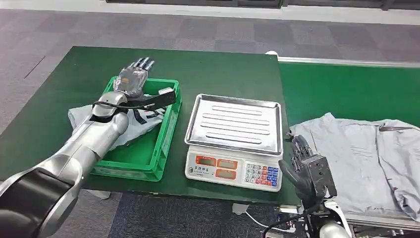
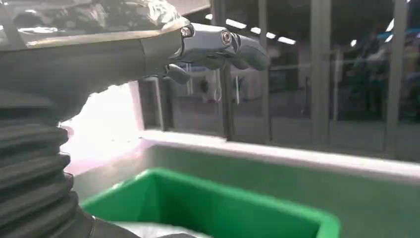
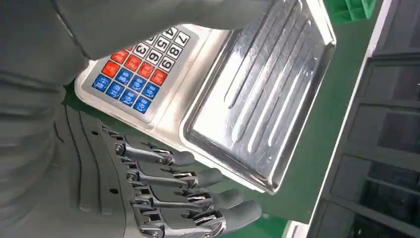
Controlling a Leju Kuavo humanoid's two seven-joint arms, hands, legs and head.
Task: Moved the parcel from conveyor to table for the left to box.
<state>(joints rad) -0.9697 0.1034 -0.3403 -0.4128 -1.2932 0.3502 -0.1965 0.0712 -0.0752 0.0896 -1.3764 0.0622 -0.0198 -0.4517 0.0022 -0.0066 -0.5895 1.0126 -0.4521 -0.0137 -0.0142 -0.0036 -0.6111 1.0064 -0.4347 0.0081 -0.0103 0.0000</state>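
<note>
The scale (image 1: 234, 144) sits on the green table (image 1: 59, 99) and serves as the landmark. Nearest the robot, the right hand (image 1: 307, 166) hovers low at the scale's near right corner, just beside the keypad (image 1: 261, 174), its fingers (image 3: 198, 193) stretched out side by side with small gaps and gripping nothing. From the right wrist view they point along the edge of the steel weighing pan (image 3: 262, 94). To the right of the scale, on the green conveyor (image 1: 346, 89), lie pale grey parcels (image 1: 356, 153) in soft wrapping, close to the right hand but untouched by it. Left of the scale stands the green crate (image 1: 161, 144), with the task's parcel (image 1: 136, 126), a soft grey bag, lying inside and spilling over its left rim. Farther off, the left arm reaches across that crate, and the left hand (image 1: 132, 75) hangs over its far edge with fingers (image 2: 237, 47) straight and extended, holding nothing.
</note>
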